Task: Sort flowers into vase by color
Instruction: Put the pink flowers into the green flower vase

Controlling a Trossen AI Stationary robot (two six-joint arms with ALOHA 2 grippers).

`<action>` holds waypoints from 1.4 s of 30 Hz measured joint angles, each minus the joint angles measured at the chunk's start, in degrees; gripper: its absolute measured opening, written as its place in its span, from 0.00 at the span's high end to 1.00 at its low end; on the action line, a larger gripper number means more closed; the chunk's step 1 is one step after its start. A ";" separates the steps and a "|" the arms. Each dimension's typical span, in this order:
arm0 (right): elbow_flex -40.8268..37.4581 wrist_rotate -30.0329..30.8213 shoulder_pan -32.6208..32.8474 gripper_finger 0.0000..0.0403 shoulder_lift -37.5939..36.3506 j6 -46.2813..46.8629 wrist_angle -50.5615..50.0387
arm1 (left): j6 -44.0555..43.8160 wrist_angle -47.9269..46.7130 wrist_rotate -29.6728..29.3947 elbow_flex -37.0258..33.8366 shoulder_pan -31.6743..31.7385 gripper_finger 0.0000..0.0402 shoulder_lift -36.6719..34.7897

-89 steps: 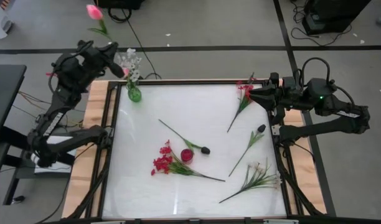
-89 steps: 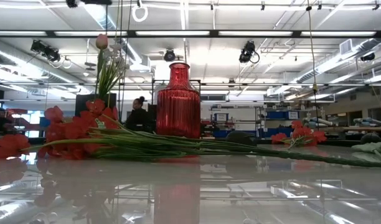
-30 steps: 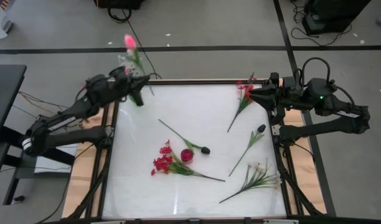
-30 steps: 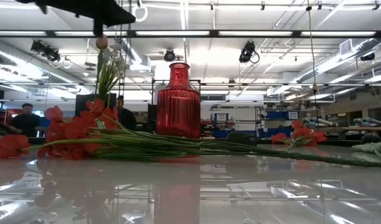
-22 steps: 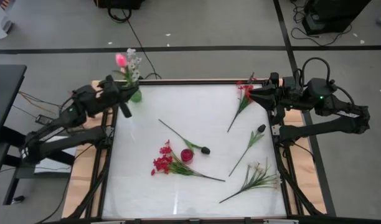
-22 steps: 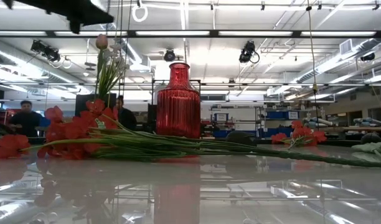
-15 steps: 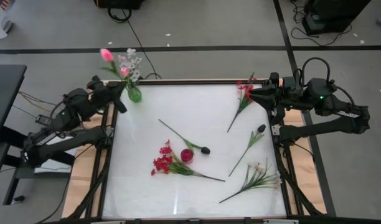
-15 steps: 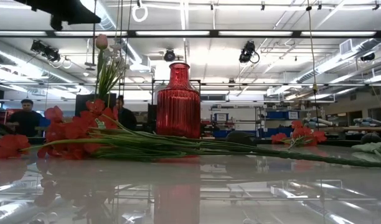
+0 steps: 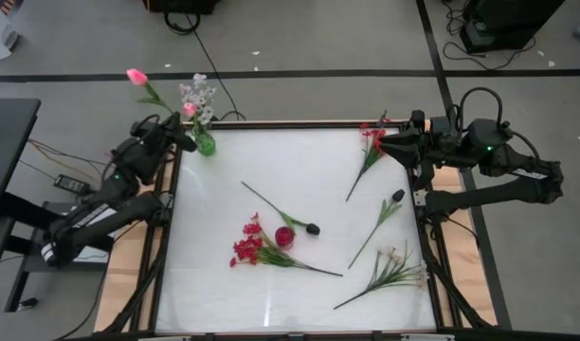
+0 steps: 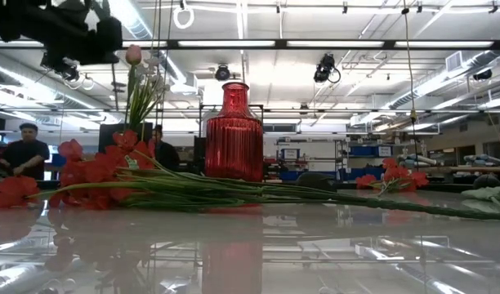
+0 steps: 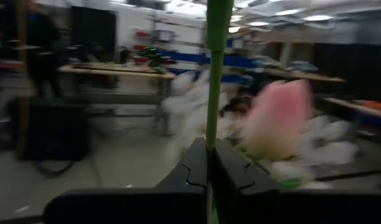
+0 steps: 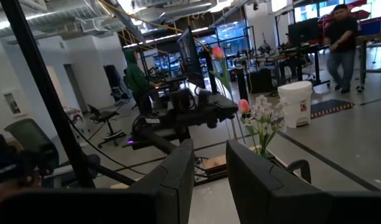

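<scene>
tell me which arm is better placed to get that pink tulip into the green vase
Left. Its tool is shut on the pink tulip stem right beside the green vase; the right tool sits across the table, open.

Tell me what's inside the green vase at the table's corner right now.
The green vase holds white blossoms and one pink tulip. Their lower stems are hidden inside it. A second pink tulip is outside, its stem pinched in the left gripper.

Vase point(image 9: 205, 144) at table point(image 9: 299, 294) far-left corner; flowers point(image 9: 266, 248) mid-table.
</scene>
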 joint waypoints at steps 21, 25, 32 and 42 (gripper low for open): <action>0.01 0.00 0.00 0.75 -0.01 0.00 -0.01 | -7.66 27.34 2.52 -12.70 11.12 0.97 7.00; 0.00 -0.02 0.00 0.75 -0.01 0.00 -0.01 | -6.47 26.06 2.59 -12.69 11.12 0.97 7.29; -0.01 0.00 0.00 0.75 -0.01 0.00 -0.01 | -6.38 25.56 6.02 -12.71 11.10 0.97 10.95; -0.01 0.00 0.00 0.74 0.00 0.00 -0.01 | -2.04 26.59 6.98 -12.69 11.12 0.95 15.64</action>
